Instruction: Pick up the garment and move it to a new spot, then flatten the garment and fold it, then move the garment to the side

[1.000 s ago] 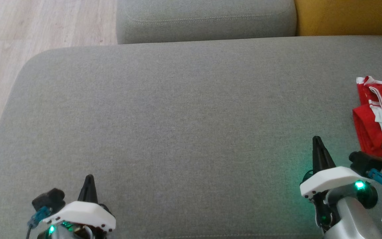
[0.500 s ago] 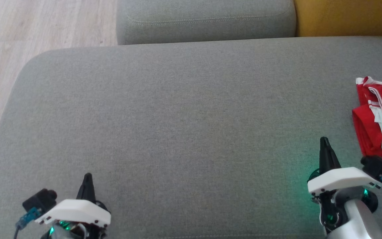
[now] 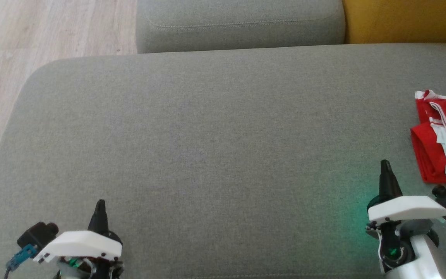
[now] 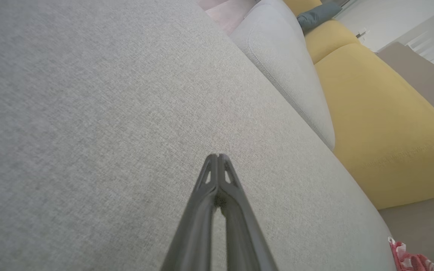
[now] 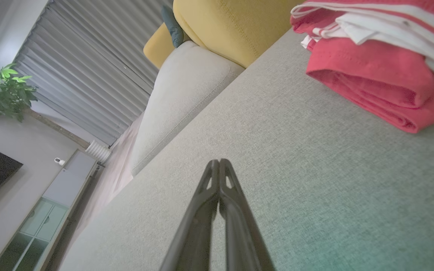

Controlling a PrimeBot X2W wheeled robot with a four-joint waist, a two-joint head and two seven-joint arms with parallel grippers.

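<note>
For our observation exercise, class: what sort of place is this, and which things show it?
Probably a home living room: a grey sofa seat with a yellow cushion beside it, a potted plant by slatted blinds, and a folded red garment lying on the seat.

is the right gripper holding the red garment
No, the right gripper is shut and empty, and the red garment lies on the cushion apart from it.
</note>
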